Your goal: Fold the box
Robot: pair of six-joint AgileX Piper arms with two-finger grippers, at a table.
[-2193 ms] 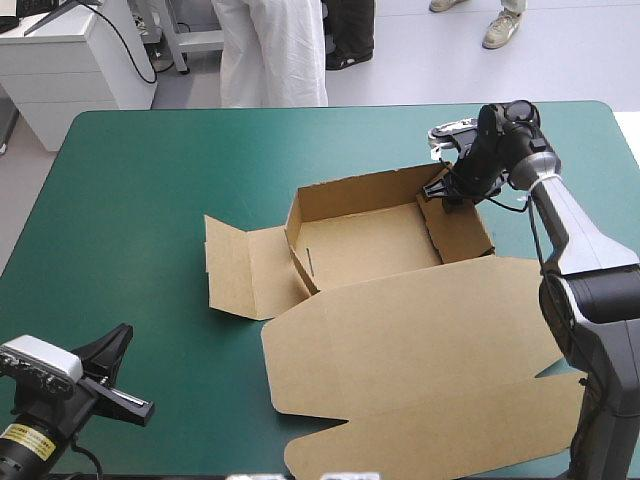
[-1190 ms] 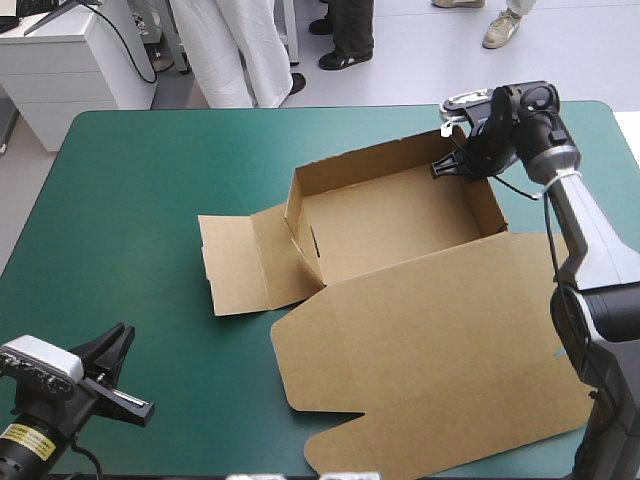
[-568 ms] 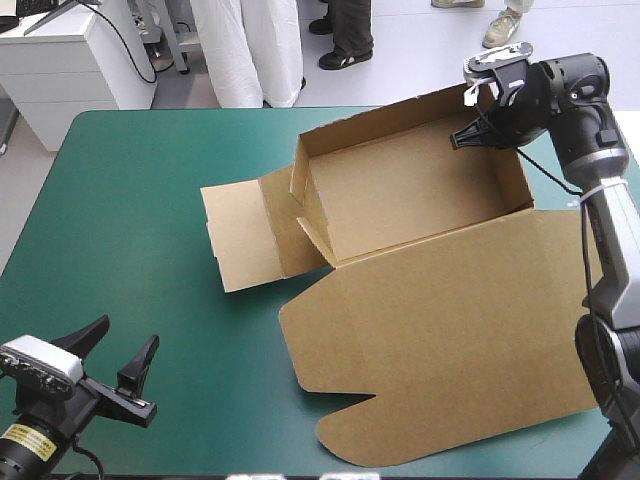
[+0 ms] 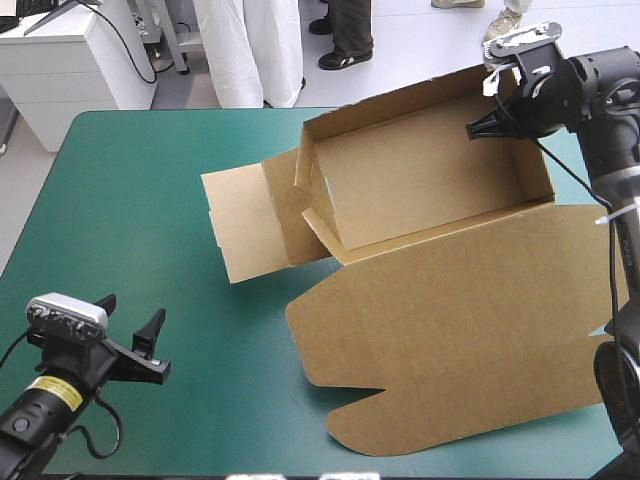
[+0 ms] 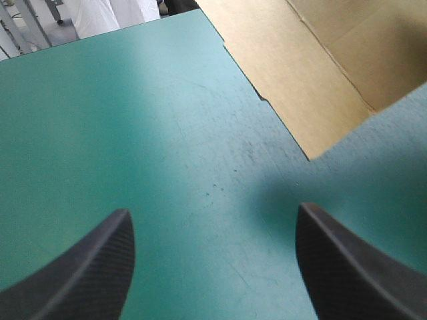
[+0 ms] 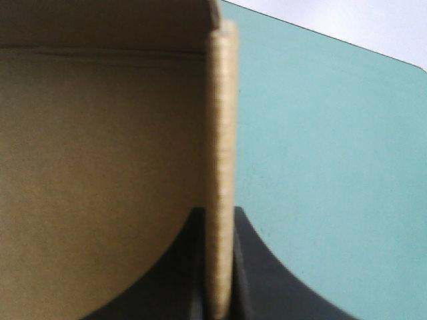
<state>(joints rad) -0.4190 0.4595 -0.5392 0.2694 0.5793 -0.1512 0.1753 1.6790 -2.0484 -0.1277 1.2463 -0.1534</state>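
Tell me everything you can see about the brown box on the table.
The box is brown corrugated board, half formed: an open tray with walls raised, its wide lid sloping, raised off the table, toward the near edge, and a left end flap spread on the teal-green cover. The right jaws are shut on the wall at the tray's far right corner, which seems lifted. The left jaws stand open, clear of it.

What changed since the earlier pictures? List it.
The right gripper raised the box by its far right wall, tilting the tray and dragging it toward the far right corner of the table. The left gripper opened. Unchanged: side flap unfolded.
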